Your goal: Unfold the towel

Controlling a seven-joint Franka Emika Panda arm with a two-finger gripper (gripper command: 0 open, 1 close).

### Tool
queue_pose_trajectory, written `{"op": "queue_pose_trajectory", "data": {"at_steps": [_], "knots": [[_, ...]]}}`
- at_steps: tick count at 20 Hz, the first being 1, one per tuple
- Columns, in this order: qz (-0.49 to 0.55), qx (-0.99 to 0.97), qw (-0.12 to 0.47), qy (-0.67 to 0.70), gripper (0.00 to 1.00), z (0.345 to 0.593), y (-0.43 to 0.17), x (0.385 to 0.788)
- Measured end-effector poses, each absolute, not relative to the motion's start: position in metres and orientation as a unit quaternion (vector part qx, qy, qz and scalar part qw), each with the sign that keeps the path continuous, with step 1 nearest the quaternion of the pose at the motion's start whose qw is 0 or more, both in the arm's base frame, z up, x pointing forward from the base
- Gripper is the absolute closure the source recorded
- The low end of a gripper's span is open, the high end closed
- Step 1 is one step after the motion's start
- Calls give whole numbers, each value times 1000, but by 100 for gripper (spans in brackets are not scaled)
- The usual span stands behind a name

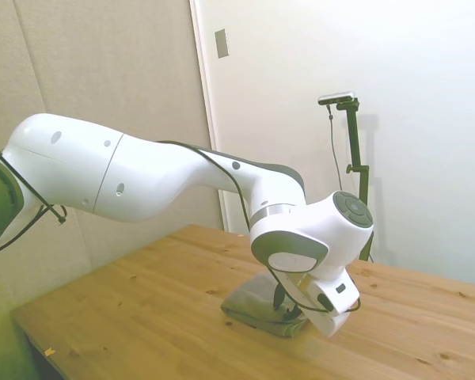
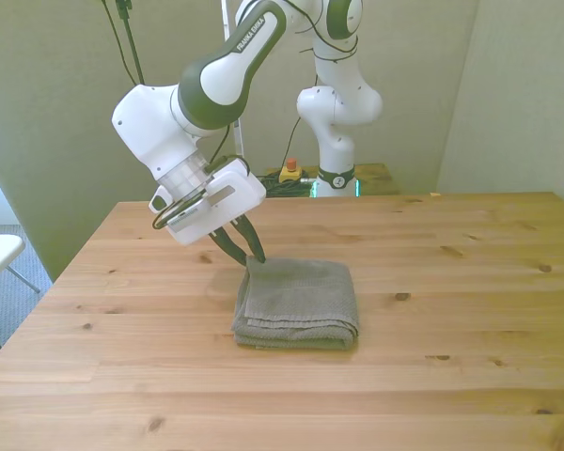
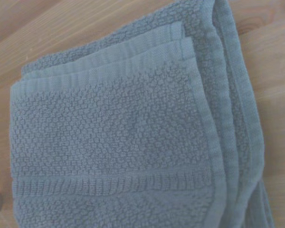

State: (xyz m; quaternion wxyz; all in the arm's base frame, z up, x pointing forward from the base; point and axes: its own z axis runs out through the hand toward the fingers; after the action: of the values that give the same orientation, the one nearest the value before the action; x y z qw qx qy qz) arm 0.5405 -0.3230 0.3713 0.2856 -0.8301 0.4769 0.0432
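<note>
The towel (image 2: pixel 298 303) lies folded on the wooden desk (image 2: pixel 451 376), roughly at the middle of the surface in the front view and a little toward the front view's left. It is a plain grey-taupe cloth, folded into a thick, nearly square pad with several layers stacked — the loose edges face the camera in the front view. In the wrist view the towel (image 3: pixel 118 142) fills most of the picture: a pebbled weave, a ribbed band across it, and hemmed borders of at least three layers stepping out one past the other at one corner, with bare wood showing beyond them.

The white arm (image 2: pixel 221 85) reaches down from above, its wrist tilted so that the gripper (image 2: pixel 247 255) points slantwise at the towel's far corner on the front view's left. The two dark fingers (image 2: pixel 227 242) converge toward their tips, which sit right at that corner's edge. The jaws look nearly pressed together at the tips, yet whether they pinch cloth or merely touch it cannot be told from these views — the corner does not look lifted.

In the side view the towel (image 1: pixel 249 301) shows only as a low dark wedge on the desk (image 1: pixel 142 317), partly hidden behind the arm's (image 1: pixel 142 174) round wrist joint and the white hand body. The gripper's fingers are visible there.
</note>
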Motion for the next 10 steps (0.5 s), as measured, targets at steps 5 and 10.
{"op": "queue_pose_trajectory", "data": {"at_steps": [5, 10], "knots": [[47, -831, 287, 475, 100, 372, -322, 541], [51, -832, 291, 469, 100, 377, -321, 542]]}}
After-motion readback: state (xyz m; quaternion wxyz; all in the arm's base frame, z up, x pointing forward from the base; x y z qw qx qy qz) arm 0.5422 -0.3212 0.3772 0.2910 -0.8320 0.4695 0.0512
